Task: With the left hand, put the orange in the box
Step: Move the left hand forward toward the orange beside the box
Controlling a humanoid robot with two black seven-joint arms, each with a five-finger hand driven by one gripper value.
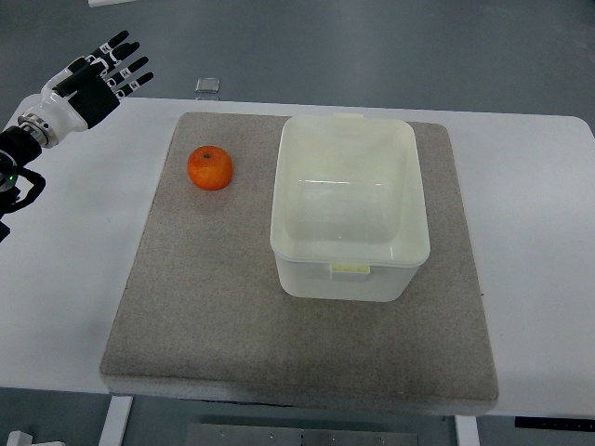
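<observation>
Orange: a round, dimpled orange fruit with a small dark stem mark is sitting on the mat's far-left part, just left of the box and not touching it.
Box: a translucent off-white plastic box, rectangular with rounded corners and smooth glossy walls, is standing open and empty right of centre.
Mat: a grey, coarse felt-like mat is lying flat under both.
Left hand: the black-and-white robot left hand is hovering past the table's far-left corner, fingers spread, gripping nothing, well apart from the orange.
Surface: a smooth white table is carrying the mat.
Room: a grey floor is showing beyond the far edge.
</observation>
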